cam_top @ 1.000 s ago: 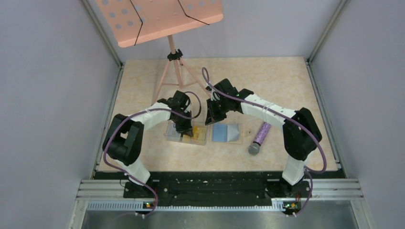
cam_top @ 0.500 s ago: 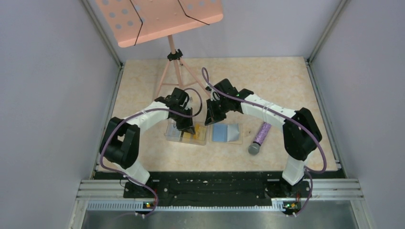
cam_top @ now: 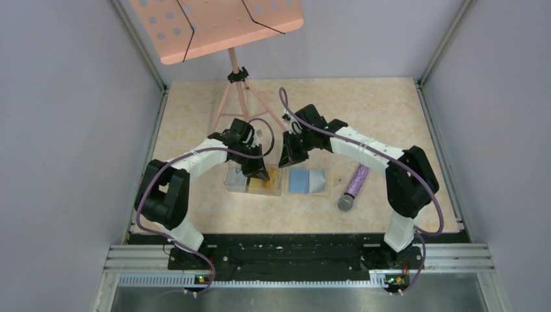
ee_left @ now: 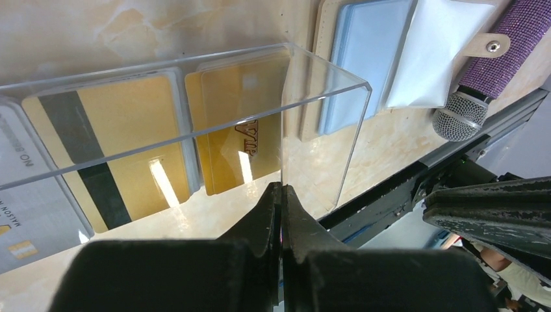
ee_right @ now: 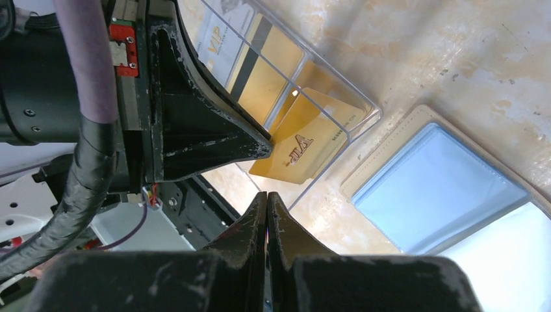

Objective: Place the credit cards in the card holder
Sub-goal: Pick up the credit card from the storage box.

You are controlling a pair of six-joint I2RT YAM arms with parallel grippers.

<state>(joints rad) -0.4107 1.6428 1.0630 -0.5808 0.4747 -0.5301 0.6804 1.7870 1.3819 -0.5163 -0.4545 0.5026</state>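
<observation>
The clear plastic box holds the credit cards: a gold VIP card tilted up at its right end, a gold card with a dark stripe and a white printed card. My left gripper is shut, and its fingertips sit at the edge of the gold VIP card. The card holder lies open to the right of the box, with its light blue inside facing up. My right gripper is shut and hovers between the box and the card holder, holding nothing.
A purple glitter microphone lies right of the card holder. A pink music stand rises at the back, with its tripod legs just behind both wrists. Grey walls close off the left, right and back of the table.
My left gripper has shifted a little to the right over the box, toward its right end. The right wrist has hardly moved. Both grippers stayed shut.
</observation>
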